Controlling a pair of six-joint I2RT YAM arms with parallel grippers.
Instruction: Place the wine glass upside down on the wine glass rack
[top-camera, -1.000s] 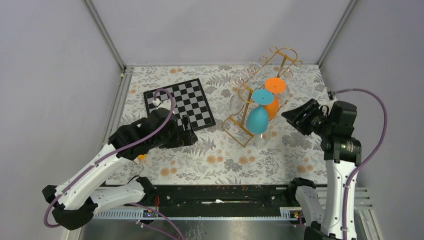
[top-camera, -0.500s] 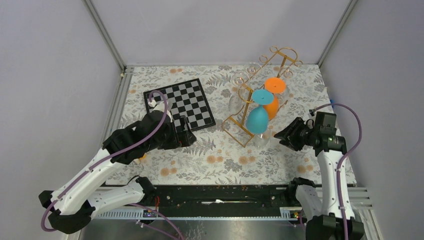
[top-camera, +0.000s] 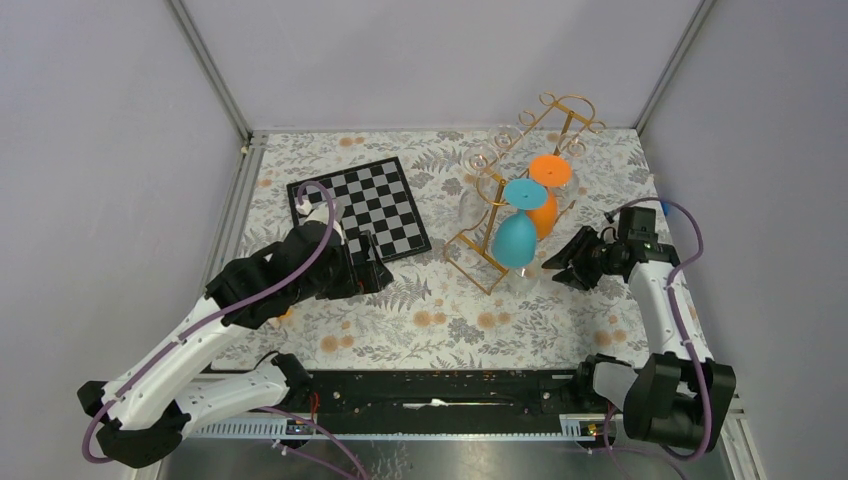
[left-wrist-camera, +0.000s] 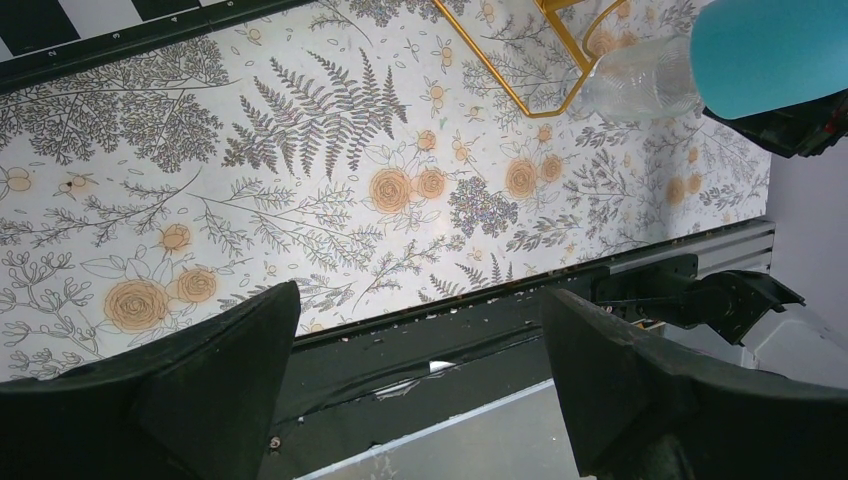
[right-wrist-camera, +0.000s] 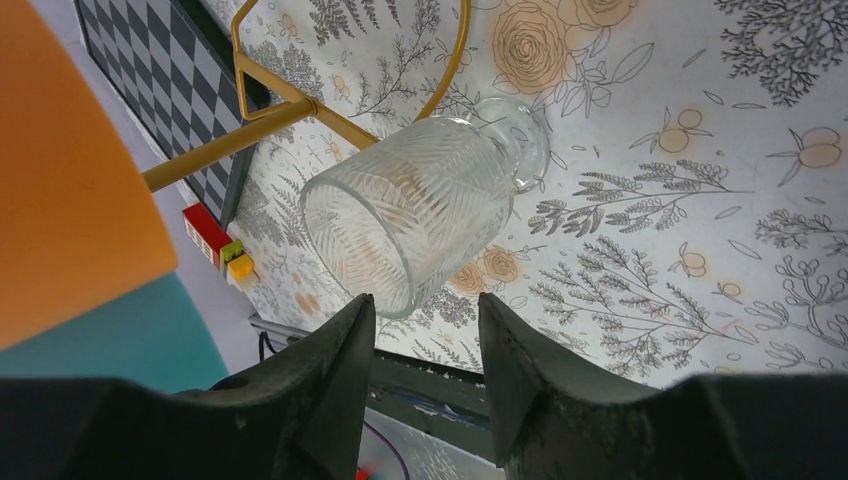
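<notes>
Right claw (right-wrist-camera: 424, 306) poised at a clear wine glass (right-wrist-camera: 420, 195) standing upright on the counter (top-camera: 400, 320), beside the foot of the gold rack (right-wrist-camera: 240, 140).
Right claw half spread, holding nothing; left claw (left-wrist-camera: 420, 325) wide apart, empty. I would slide around the bowl, squeeze gently and avoid the wire.

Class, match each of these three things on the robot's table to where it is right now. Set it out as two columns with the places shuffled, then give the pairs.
Things
1. teal glass
2. clear glass by the right gripper
3. chessboard

Places
A. flat on the table, left of the rack
B. hanging upside down on the rack
C. standing upright on the table

Pairs: 1-B; 2-C; 3-A
</notes>
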